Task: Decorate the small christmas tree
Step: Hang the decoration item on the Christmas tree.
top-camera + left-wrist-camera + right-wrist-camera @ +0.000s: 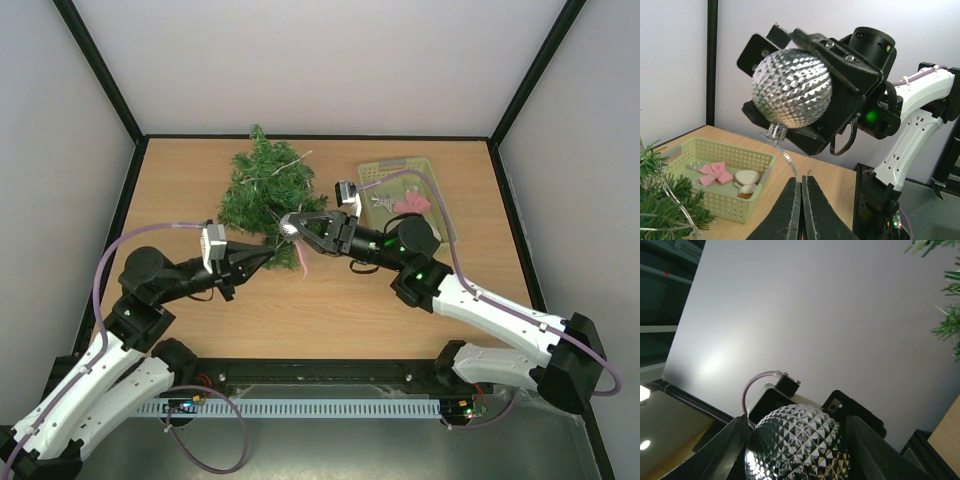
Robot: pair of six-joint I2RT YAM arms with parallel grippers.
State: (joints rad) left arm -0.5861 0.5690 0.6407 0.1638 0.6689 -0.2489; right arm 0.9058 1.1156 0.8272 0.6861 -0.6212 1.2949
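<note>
Overhead: the small christmas tree (265, 185) lies at the far middle of the table (330, 310), with a pale green basket (385, 165) just to its right.

Left wrist: the left gripper (801, 182) is pinched shut on a silver cord (785, 156) hanging from a faceted silver bauble (791, 94).

Right wrist: the right gripper (797, 427) — jaws part-spread — clasps that bauble.

- Your top view looks down from above and behind onto the whole tabletop (330, 310).
- Both wrist views sit close on the silver bauble (791, 88) in the right end effector (797, 440); its own tilts upward.
</note>
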